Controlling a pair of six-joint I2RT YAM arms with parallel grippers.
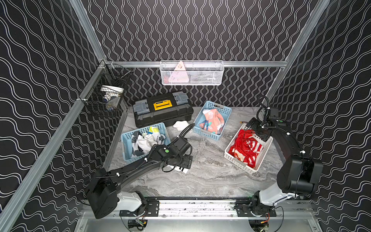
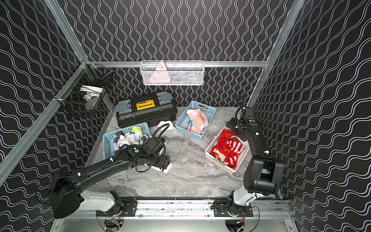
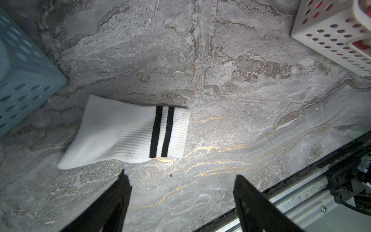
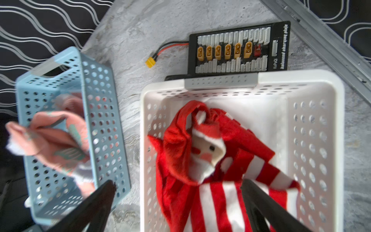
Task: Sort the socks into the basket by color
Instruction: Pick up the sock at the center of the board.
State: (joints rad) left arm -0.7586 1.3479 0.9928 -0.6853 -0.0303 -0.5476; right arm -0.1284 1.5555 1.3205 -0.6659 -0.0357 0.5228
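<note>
Hovering over a white sock with two black stripes (image 3: 128,132), which lies flat on the tabletop (image 3: 230,84) near the blue basket (image 3: 24,80) that holds the other white socks (image 1: 146,140). The left hand (image 3: 180,174) has its jaws spread wide and grips nothing; the sock lies just beyond the fingertips, not between them. The step in hand looks like the pick. To do it well, bring the hand forward until the jaws straddle the ribbed part near the stripes and go down until the tips reach the tabletop. Then pinch a fold, since flat fabric probably slips out of a shallow bite. Lift high enough to clear the basket wall, and let go only over the white pile. The right hand (image 4: 178,182) hangs over the white basket (image 4: 313,140), jaws fully apart and empty, with the red socks (image 4: 210,160) lying loose in the basket below it. The pink socks (image 1: 212,120) are in the second blue basket (image 1: 206,134). Another white sock (image 1: 180,125) sits on the tabletop just beside the toolbox (image 1: 162,112), likely next in line. Keep the left arm's cable away from it.
</note>
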